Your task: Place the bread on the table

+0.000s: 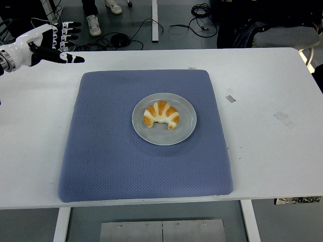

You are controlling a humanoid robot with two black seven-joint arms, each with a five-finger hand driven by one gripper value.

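A golden croissant with white stripes (161, 115) lies in the middle of a grey plate (186, 132). The plate rests on a blue mat (101, 151) at the centre of the white table (272, 91). My left hand (60, 40), white and black, hovers over the table's far left corner, well away from the plate. Its fingers are spread and hold nothing. The right arm does not show.
Small bits of tape (230, 99) and a scuffed patch (284, 119) mark the table right of the mat. Beyond the far edge are cables (146, 27), a person's shoes (93, 24) and a dark chair (282, 33).
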